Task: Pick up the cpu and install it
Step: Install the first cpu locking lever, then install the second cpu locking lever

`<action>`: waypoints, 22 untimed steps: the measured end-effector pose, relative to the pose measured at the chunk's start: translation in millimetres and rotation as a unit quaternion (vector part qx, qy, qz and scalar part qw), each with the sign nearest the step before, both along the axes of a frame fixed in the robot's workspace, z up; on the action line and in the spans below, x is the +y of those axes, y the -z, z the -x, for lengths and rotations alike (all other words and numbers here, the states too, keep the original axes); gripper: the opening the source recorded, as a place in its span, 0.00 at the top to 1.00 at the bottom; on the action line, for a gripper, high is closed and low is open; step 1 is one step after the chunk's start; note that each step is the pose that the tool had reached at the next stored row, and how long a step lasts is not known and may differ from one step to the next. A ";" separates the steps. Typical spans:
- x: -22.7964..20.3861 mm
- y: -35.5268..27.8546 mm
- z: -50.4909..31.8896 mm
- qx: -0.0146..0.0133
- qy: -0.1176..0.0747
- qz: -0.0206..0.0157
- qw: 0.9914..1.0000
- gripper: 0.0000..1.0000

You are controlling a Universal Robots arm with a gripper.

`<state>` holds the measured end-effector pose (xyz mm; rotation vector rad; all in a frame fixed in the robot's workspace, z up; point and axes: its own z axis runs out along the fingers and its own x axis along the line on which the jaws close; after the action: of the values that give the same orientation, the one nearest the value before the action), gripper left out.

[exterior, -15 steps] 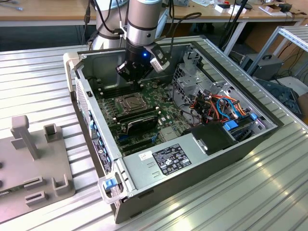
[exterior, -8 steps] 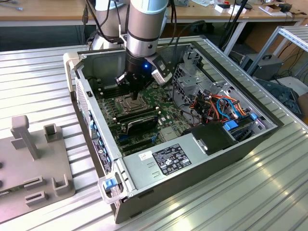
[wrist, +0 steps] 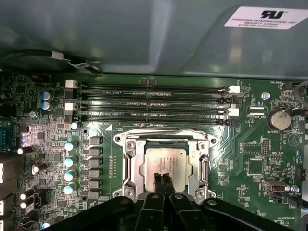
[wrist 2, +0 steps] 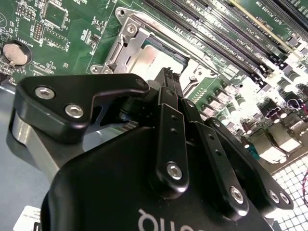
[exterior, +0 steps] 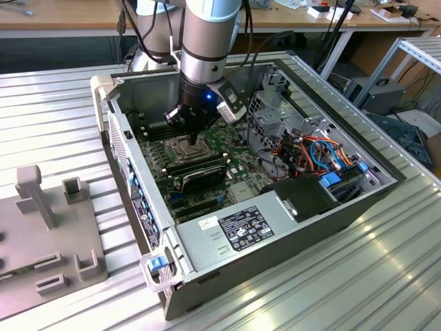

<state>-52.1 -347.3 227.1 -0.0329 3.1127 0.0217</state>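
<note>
First wrist view: the claw (wrist: 162,179) has its two thin fingertips pressed together, closed with nothing between them, right over the cpu (wrist: 168,166). Whether the tips touch the metal top cannot be told. The cpu sits inside the socket (wrist: 128,166), framed by the metal bracket; its near edge is hidden behind the claw's black links.

In the second wrist view the claw's body blocks most of the scene; the fingers (wrist 2: 168,91) run up to a pale patch of the cpu (wrist 2: 154,60), washed out by glare, with the bracket (wrist 2: 122,45) beside it.

Beyond the socket lie four memory slots (wrist: 154,103) and a coin battery (wrist: 278,118).

In the exterior view the arm (exterior: 207,41) reaches down into the open case (exterior: 227,231); the claw (exterior: 195,140) covers only a small part of the socket, so the cpu can be made out there.
</note>
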 end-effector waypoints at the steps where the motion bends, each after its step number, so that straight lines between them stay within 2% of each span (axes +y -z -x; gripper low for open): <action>1: -0.5 0.0 0.3 0.000 0.000 0.000 1.000 0.89; 22: -13.0 0.0 8.0 0.000 0.000 0.000 1.000 0.89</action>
<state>-60.1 -360.3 227.1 -0.0329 3.1127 0.0216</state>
